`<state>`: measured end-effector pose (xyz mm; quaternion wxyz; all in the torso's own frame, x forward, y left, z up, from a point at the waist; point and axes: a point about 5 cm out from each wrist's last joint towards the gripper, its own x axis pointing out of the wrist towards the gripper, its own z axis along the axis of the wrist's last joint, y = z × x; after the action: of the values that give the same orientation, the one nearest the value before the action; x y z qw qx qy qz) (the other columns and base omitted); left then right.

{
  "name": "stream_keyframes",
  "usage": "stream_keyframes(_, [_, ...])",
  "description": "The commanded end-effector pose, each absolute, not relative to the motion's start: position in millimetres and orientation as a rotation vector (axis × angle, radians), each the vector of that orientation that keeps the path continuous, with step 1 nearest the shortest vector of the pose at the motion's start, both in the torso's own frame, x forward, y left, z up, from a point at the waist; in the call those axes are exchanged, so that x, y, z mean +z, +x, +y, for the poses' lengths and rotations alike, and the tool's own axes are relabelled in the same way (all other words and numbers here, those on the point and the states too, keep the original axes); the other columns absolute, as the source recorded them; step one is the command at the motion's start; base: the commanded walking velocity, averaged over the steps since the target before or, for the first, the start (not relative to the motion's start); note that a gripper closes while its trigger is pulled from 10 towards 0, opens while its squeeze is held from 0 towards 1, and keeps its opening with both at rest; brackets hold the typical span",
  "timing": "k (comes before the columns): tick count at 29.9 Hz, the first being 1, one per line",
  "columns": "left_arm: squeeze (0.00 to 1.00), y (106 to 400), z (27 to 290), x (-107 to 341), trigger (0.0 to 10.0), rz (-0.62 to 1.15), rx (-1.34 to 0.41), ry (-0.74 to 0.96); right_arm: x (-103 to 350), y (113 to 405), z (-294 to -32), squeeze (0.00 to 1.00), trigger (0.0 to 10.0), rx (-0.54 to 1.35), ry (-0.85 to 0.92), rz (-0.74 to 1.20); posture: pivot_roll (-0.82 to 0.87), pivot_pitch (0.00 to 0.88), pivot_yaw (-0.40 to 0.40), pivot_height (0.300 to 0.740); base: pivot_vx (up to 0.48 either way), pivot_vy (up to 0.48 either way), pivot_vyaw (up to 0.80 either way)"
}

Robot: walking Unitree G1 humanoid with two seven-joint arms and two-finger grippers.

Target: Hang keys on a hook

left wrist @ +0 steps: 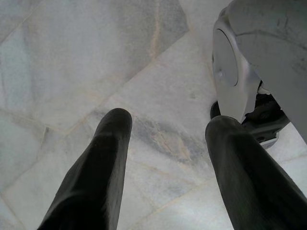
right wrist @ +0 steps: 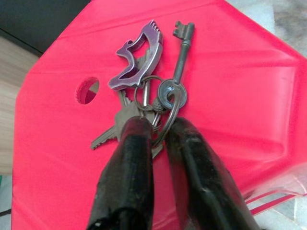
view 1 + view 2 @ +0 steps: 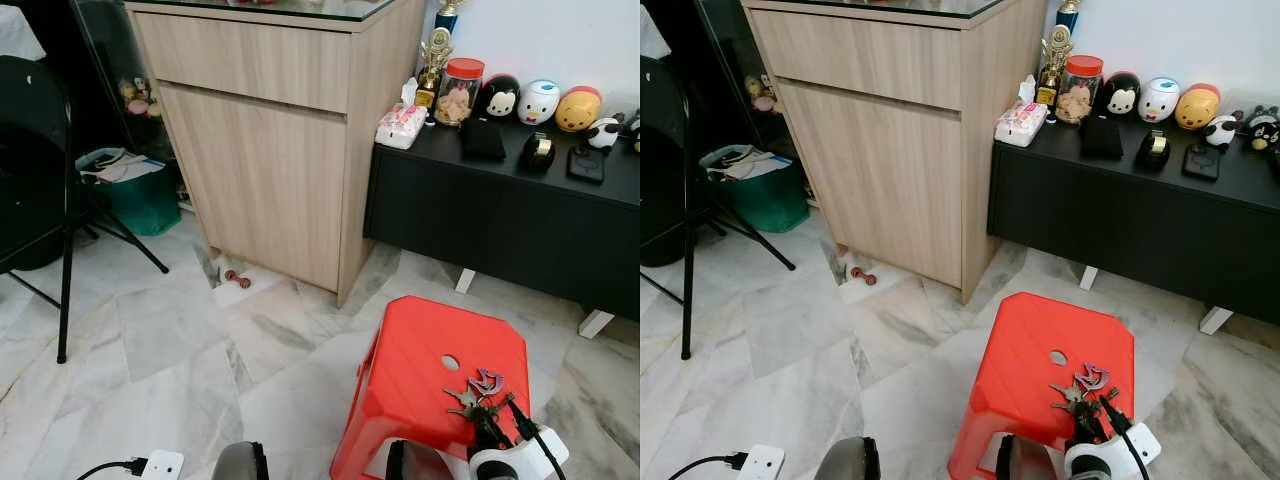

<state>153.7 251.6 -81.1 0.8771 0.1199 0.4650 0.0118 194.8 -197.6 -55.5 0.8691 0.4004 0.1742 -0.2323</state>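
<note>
A bunch of keys (image 2: 144,76) with a purple animal-shaped fob and an old-style long key lies on top of a red plastic stool (image 3: 415,365), beside its round centre hole. My right gripper (image 2: 158,128) is shut on the key ring, its black fingers (image 2: 127,163) pinching the ring from the stool's near edge. In the left eye view the keys (image 3: 478,392) sit just ahead of that gripper (image 3: 490,425). Whether the bunch rests on the stool or is raised a little, I cannot tell. My left gripper (image 1: 165,125) hangs open over the marble floor, holding nothing.
A tall wooden cabinet (image 3: 270,150) stands ahead. Right of it a low black sideboard (image 3: 500,215) carries a jar and figurines. A black folding chair (image 3: 45,190) and a green bin (image 3: 145,200) are at the left. A white camera housing is on my left arm.
</note>
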Motion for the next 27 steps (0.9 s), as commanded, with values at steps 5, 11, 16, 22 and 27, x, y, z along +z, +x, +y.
stream_keyframes(5, [0.00,151.3,254.5,-81.7,10.0,0.996,0.014,0.276,-54.0,197.2,-196.0,0.00,0.0,-0.482,0.822,0.362,0.05,0.000,-0.023,0.591,0.000,0.000,0.00])
stream_keyframes(11, [0.00,151.7,255.3,-81.2,10.0,0.994,0.015,0.280,-43.6,206.2,-200.4,0.00,0.0,-0.414,0.591,0.350,0.05,0.000,-0.019,0.591,0.000,0.000,0.00])
stream_keyframes(16, [0.00,151.8,255.3,-81.2,10.0,0.993,0.015,0.283,-35.7,214.2,-196.8,0.00,0.0,-0.345,0.485,0.331,0.05,0.000,-0.021,0.591,0.000,0.000,0.00])
stream_keyframes(22, [0.00,151.9,254.9,-81.3,10.0,0.992,0.015,0.282,-25.5,222.6,-196.5,0.00,1.1,-0.317,0.418,0.285,0.05,0.000,-0.022,0.591,0.000,0.000,0.00])
stream_keyframes(27, [0.00,152.3,254.2,-81.3,10.0,0.990,0.017,0.280,-13.8,234.6,-199.5,0.00,10.0,-0.304,0.347,0.237,0.05,0.000,-0.026,0.591,0.000,0.000,0.00])
